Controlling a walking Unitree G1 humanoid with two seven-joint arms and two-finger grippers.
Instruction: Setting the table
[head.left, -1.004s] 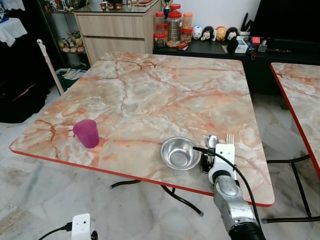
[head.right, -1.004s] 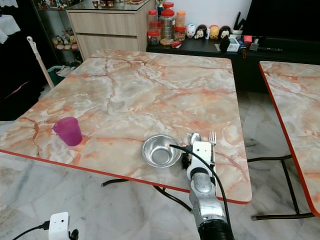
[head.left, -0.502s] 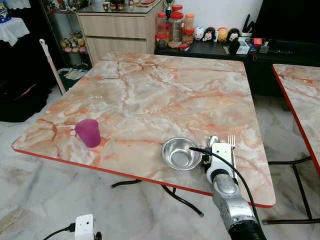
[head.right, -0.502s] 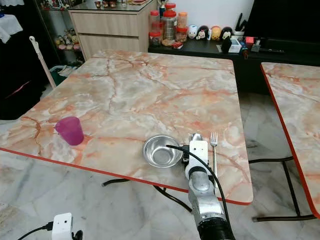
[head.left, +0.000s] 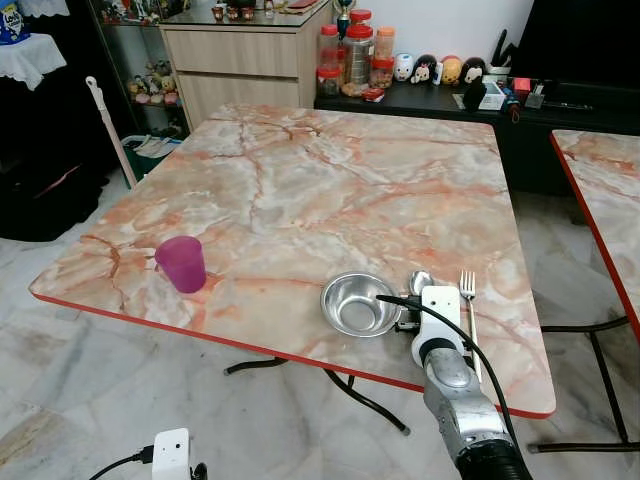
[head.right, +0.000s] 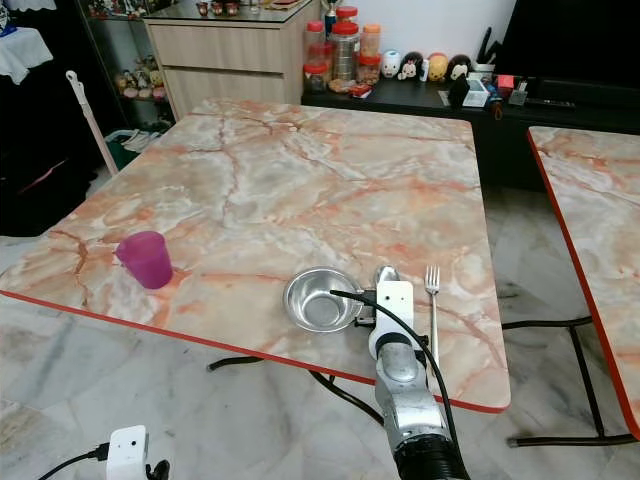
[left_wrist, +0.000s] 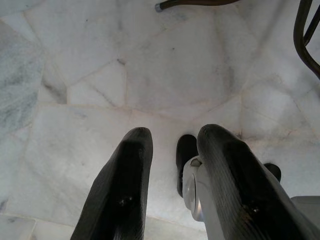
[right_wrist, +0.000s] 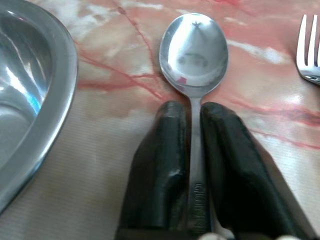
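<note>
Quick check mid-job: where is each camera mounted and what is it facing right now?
Head views: look down at the table with cup, bowl, fork; right arm shows.
Right wrist view: faces the tabletop, right gripper closed on the spoon.
Left wrist view: faces the floor; left gripper open.
Shared: spoon, bowl, fork.

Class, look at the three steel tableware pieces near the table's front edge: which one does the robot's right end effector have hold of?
The shiny steel spoon: its handle sits between the right end effector's black fingers. The round steel bowl and steel fork lie untouched on either side.

Right gripper jaws pinched shut (left gripper hangs open)
</note>
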